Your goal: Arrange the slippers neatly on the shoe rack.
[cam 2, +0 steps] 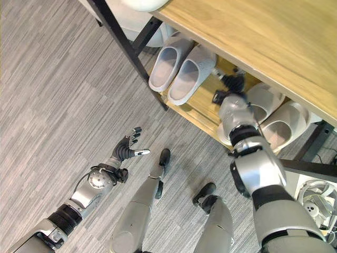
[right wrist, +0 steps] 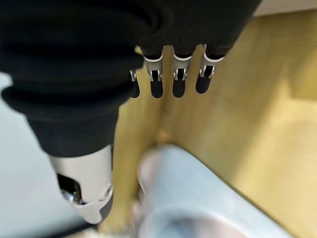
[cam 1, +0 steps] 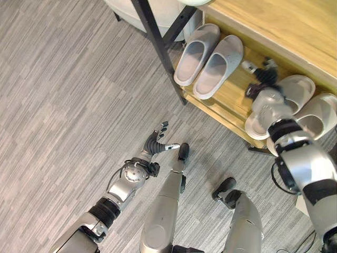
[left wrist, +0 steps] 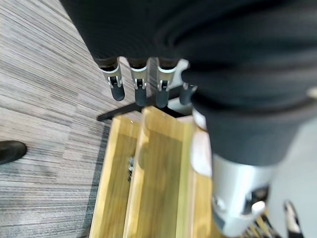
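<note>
A grey pair of slippers (cam 1: 208,58) lies side by side on the left part of the wooden lower shelf (cam 1: 229,97) of the shoe rack. A white pair (cam 1: 301,88) lies on the shelf's right part, heels at the front edge. My right hand (cam 1: 261,81) hovers over the shelf between the two pairs, just past the toe of the nearer white slipper (right wrist: 198,198), fingers (right wrist: 183,82) straight and holding nothing. My left hand (cam 1: 155,142) is out over the floor in front of the rack, fingers spread and empty.
The rack's wooden top shelf (cam 1: 284,26) overhangs the lower one. A black frame leg (cam 1: 158,37) stands at the rack's left end, with a white object (cam 1: 131,10) behind it. Grey plank floor (cam 1: 63,95) stretches to the left.
</note>
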